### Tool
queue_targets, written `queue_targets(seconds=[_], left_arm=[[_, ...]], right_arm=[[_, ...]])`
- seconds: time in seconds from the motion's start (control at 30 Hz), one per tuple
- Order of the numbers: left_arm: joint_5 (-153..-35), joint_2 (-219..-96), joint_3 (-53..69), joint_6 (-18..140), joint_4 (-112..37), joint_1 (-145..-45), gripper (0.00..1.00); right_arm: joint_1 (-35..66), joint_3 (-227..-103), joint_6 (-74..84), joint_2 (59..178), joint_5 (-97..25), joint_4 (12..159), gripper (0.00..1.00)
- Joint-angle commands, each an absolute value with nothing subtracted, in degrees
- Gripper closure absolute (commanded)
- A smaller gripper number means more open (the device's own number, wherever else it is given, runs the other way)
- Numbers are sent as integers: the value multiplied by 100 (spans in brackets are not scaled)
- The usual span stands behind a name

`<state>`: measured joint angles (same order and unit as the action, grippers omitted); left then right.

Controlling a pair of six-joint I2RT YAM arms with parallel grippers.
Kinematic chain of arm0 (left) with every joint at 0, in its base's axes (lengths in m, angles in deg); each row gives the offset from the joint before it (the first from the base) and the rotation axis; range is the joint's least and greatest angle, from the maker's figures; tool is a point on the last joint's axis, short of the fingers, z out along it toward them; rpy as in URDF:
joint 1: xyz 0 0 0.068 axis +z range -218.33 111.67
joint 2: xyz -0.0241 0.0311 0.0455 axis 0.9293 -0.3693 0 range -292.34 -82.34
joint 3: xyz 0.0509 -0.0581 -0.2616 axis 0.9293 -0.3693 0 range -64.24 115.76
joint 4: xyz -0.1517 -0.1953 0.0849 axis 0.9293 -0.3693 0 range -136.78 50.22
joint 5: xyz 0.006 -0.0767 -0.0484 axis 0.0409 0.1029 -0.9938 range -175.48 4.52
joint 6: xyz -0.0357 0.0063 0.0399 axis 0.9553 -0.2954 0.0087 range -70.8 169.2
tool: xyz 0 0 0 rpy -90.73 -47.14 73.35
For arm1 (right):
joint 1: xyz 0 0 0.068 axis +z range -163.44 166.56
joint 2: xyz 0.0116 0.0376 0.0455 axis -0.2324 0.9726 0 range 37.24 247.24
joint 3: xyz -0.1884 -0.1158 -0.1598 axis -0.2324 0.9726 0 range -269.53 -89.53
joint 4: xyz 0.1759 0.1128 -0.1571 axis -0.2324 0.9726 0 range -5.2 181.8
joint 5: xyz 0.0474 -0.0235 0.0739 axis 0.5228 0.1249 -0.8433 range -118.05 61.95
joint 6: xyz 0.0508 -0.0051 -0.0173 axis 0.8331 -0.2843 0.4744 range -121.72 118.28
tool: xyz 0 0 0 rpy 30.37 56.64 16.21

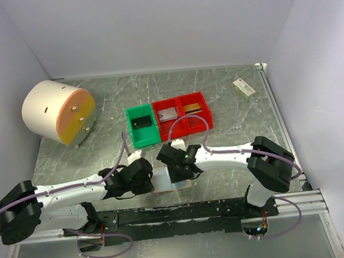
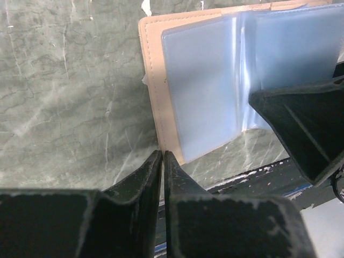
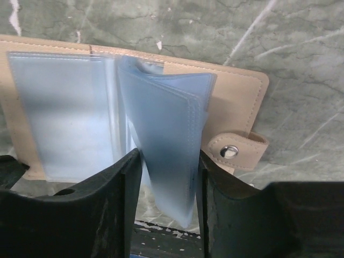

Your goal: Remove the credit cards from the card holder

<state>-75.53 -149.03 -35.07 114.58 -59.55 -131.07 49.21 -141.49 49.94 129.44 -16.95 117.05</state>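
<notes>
The left pincer [image 2: 163,156] was closed to a bare slit, its black ribbed fingers tip-down on the near corner of the holder [image 2: 153,80]. Whether they nipped the edge I could not tell.

The right pincer [image 3: 169,158] stood about half wide. A standing sheaf of sleeves [image 3: 166,118] filled the gap and met both fingers. I could not tell if that was a firm grip.

The holder lay open and flat on the table [image 3: 301,64] under both pincers, its long axis running from one pincer to the other. It was matt tan with a stitched border and rounded corners. The sleeves were soft, cloudy blue-grey plastic; one lay flat to the left of the right pincer. A short rounded tab [image 3: 239,149] with a shiny metal snap [image 3: 231,151] stuck out of the short edge beyond that pincer's right finger, pointing away from the sleeves.

Beyond the pincers sat three moulded plastic bins in a row. The green bin [image 1: 131,128] held a dark card [image 1: 139,122], the middle red bin [image 1: 159,125] a grey card [image 1: 167,113], and the end red bin [image 1: 207,110] a gold card [image 1: 192,107]. All three lay flat.

Far to the right lay a small box [image 1: 243,88], its print too small to read. Far to the left sat a white drum [image 1: 42,108] with an orange and yellow face. The table was grey-green with pale veins.
</notes>
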Motion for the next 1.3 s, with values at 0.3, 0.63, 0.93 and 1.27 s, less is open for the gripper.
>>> queue_targets(seconds=[0.3,0.63,0.93,1.27], left_arm=[[-7116,-14883,-3217,11594,-6277,-13143,74],[-6565,-14863,-2803,11583,-7006,-13135,45],[-6544,-14665,-2278,10737,-7441,-12421,14],[-7354,-14158,-1517,8441,-7542,-9815,1]], right_arm=[[4723,-14624,4573,12178,-1047,11871,35],[3768,-14596,3984,11114,-517,11772,29],[2771,-14253,3270,10207,131,10728,24],[1479,-14286,2108,9692,312,9914,6]])
